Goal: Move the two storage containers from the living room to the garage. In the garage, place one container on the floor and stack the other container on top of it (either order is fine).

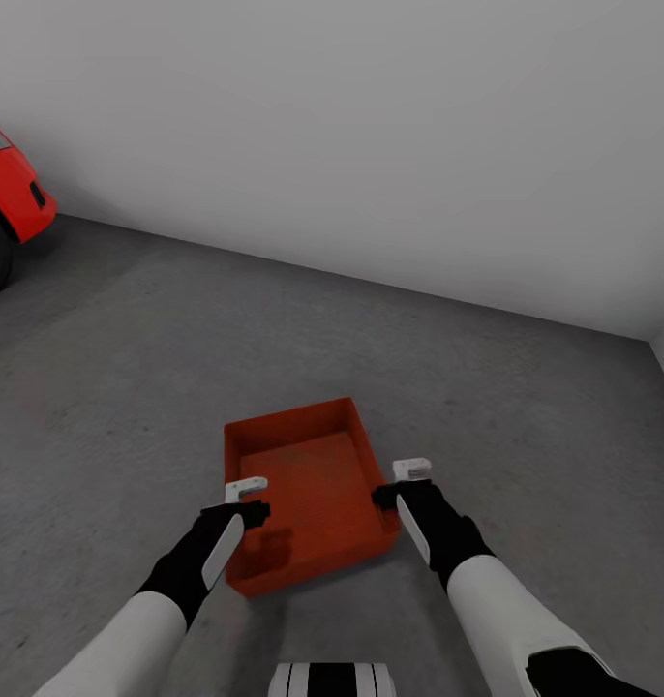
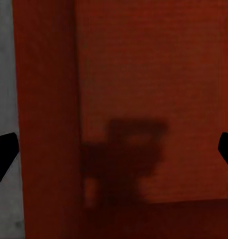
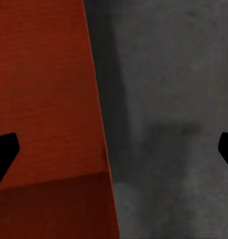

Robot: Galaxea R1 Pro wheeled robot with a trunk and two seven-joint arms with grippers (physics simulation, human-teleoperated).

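**Bin on garage floor, a gripper at each long wall**

One orange-red bin (image 1: pixel 308 489) sits on the grey concrete floor (image 1: pixel 129 387) of the garage, well out from the white wall (image 1: pixel 371 126) and well apart from the red car (image 1: pixel 8 203) at the far left. Only one bin is seen here.

Key relation: the bin's long axis runs away from the robot, slightly skewed, and it lies right between the two arms. The left gripper (image 1: pixel 247 496) is over the left long wall near the close corner; the right gripper (image 1: pixel 402 484) is at the right long wall, about midway along. Both look equally near.

Both pairs of fingers are spread wide. In the left wrist view the left gripper (image 2: pixel 114 149) has its dark tips at the picture's edges, with the bin's wall and bottom (image 2: pixel 143 74) between them. The right gripper (image 3: pixel 114 149) straddles the bin's wall (image 3: pixel 44 89) and bare floor (nothing pinched). Contact with the walls: cannot tell.
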